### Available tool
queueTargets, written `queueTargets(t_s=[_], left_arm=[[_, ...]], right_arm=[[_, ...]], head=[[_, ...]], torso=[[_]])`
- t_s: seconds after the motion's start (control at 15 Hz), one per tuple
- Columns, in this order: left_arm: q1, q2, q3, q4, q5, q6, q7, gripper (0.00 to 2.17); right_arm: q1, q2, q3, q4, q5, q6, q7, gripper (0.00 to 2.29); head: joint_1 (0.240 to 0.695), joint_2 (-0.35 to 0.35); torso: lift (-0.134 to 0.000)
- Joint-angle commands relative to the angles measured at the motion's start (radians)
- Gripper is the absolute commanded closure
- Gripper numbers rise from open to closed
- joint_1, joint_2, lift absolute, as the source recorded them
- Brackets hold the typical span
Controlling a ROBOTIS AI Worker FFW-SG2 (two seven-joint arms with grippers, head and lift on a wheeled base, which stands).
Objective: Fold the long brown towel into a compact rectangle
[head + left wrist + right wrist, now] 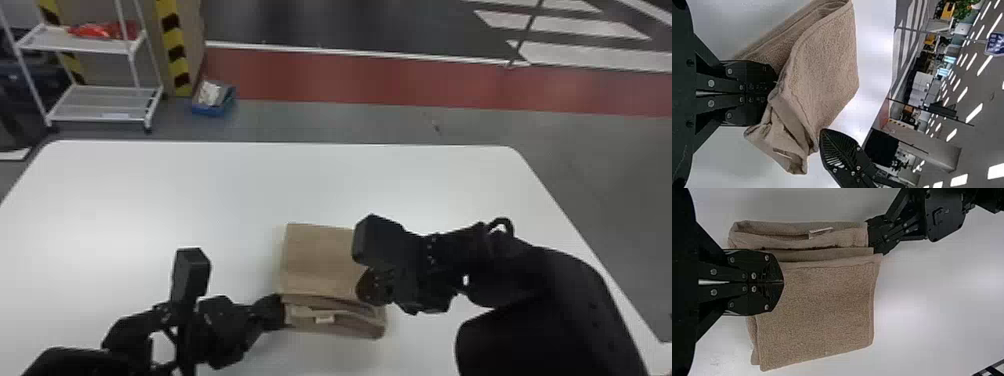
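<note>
Right hand [783, 282] clenched over folded towel [320, 255], likely to press layers; left hand [773, 89] grips its left side, presumably to align folds; towel well in from far edge of desk [150, 190]

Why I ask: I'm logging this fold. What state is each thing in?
brown towel: folded in layers, edges not fully lined up
tag: exposed on the towel's near part
left gripper: jaws closed on the towel's left side
right gripper: jaws closed, over the towel's right side
table: bearing the towel
white cart: standing, red items on its upper shelf
blue box: open, with things inside
</note>
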Motion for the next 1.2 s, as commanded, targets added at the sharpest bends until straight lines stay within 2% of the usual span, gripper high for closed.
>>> queueTargets(t_s=[0.0, 0.33, 0.4, 0.47, 0.53, 0.6, 0.67, 1.13], left_arm=[[0.008, -0.003, 0.0, -0.005, 0.0, 0.0, 0.0, 2.15], [0.023, -0.003, 0.003, -0.028, 0.0, 0.0, -0.002, 2.13], [0.025, -0.003, 0.004, -0.03, -0.001, 0.0, -0.002, 1.98], [0.028, -0.003, 0.006, -0.034, -0.001, 0.0, -0.006, 1.6], [0.033, -0.003, 0.009, -0.044, -0.003, 0.006, -0.009, 0.8], [0.033, -0.003, 0.01, -0.053, -0.008, 0.028, -0.014, 0.16], [0.033, -0.003, 0.015, -0.06, -0.011, 0.037, -0.015, 0.01], [0.025, -0.003, 0.069, -0.087, -0.014, 0.077, -0.055, 0.02]], right_arm=[[0.001, 0.001, 0.004, 0.027, 0.016, -0.013, 0.003, 1.66], [0.001, 0.007, 0.011, 0.061, 0.029, -0.029, 0.003, 1.66], [0.004, 0.009, 0.014, 0.061, 0.029, -0.029, 0.003, 1.66], [0.006, 0.009, 0.017, 0.061, 0.033, -0.029, 0.003, 1.66], [0.007, 0.009, 0.017, 0.061, 0.034, -0.029, 0.003, 1.66], [0.007, 0.01, 0.017, 0.061, 0.034, -0.029, 0.003, 1.66], [0.01, 0.01, 0.019, 0.061, 0.036, -0.029, 0.003, 1.66], [0.013, 0.029, 0.027, 0.073, 0.048, -0.035, 0.003, 1.66]], head=[[0.695, -0.143], [0.695, -0.157], [0.695, -0.157], [0.695, -0.156], [0.695, -0.154], [0.695, -0.15], [0.695, -0.149], [0.695, -0.12]], torso=[[-0.124], [-0.124], [-0.124], [-0.124], [-0.124], [-0.124], [-0.124], [-0.124]])
